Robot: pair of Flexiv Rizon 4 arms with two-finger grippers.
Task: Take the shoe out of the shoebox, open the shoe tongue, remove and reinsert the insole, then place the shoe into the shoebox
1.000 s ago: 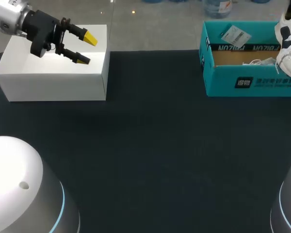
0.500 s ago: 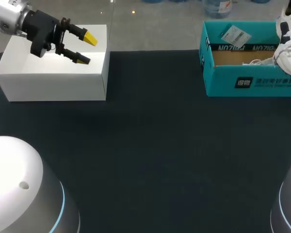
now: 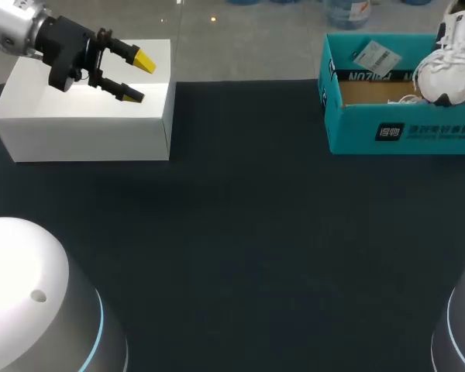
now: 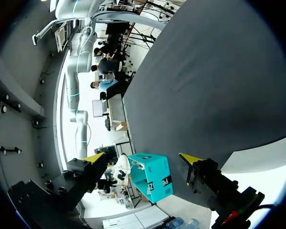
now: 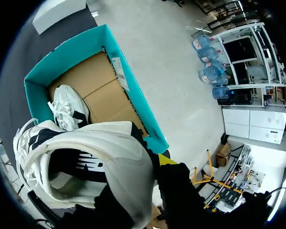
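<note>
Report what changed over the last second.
The shoe, gripped by the right pincer, moved toward the table's middle and hangs above the shoebox. The left pincer stayed open above the white box; the shoebox did not shift.

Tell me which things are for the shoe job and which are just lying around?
For the job: white shoe, held up; teal shoebox.
Just lying about: white box, far left; second shoe inside the shoebox.
</note>
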